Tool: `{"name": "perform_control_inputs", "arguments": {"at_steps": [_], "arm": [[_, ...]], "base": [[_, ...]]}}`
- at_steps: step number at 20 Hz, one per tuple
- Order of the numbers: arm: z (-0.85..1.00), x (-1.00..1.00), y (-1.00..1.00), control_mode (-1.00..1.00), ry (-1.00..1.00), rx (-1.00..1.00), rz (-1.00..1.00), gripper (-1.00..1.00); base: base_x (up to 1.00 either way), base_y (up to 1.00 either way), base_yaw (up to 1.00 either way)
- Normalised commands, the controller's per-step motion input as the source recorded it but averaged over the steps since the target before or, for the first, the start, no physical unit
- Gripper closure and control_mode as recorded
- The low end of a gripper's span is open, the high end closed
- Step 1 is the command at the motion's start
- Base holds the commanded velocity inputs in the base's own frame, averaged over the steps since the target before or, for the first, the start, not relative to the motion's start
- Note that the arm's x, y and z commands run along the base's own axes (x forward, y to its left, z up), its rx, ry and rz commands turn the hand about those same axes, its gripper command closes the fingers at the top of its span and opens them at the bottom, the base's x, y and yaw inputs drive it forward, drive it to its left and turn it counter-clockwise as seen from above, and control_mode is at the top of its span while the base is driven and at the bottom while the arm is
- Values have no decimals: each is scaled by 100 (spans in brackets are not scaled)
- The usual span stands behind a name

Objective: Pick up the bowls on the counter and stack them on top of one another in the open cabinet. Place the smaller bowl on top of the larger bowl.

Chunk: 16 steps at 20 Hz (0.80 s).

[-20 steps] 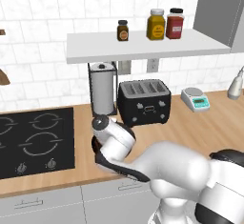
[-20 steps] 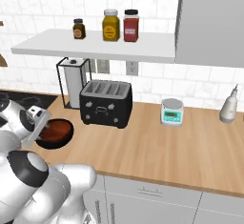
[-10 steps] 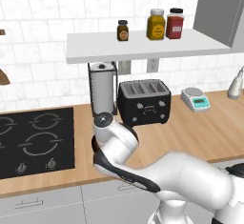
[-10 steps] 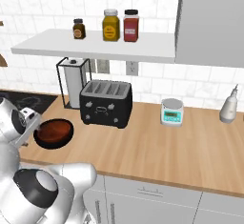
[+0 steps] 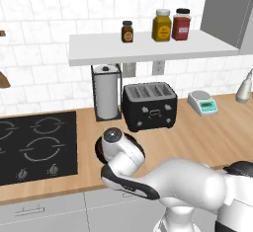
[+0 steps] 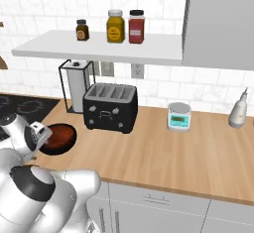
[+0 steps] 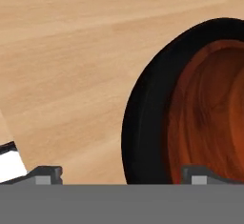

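Hovering low over the counter (image 6: pixel 163 152), we are bringing the gripper (image 7: pixel 121 178) down at the black rim of the bowl (image 7: pixel 143 118). The bowl (image 7: pixel 209 113), black outside and reddish-brown inside, is sitting at three o'clock from the gripper in the hand view. It is resting near the counter's front edge, at seven o'clock from the toaster (image 6: pixel 110 108) in the right base view. Our fingers are standing spread, one outside the rim and one over the brown interior. We judge that a good grasp means straddling the black wall squarely before closing, then lifting level towards the open cabinet (image 6: pixel 99 48), so the bowl is not sliding out.
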Motion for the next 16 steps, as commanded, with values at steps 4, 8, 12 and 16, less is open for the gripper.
{"name": "perform_control_inputs", "arguments": {"at_steps": [4, 8, 12, 16], "arm": [[-45, 18, 0, -100, 0, 0, 1, -100], [-29, 19, 0, -100, 0, 0, 0, -100], [-1, 9, 0, -100, 0, 0, 0, 100], [22, 11, 0, -100, 0, 0, 0, 100]], "base": [[0, 0, 0], [0, 0, 0], [0, 0, 0], [0, 0, 0]]}}
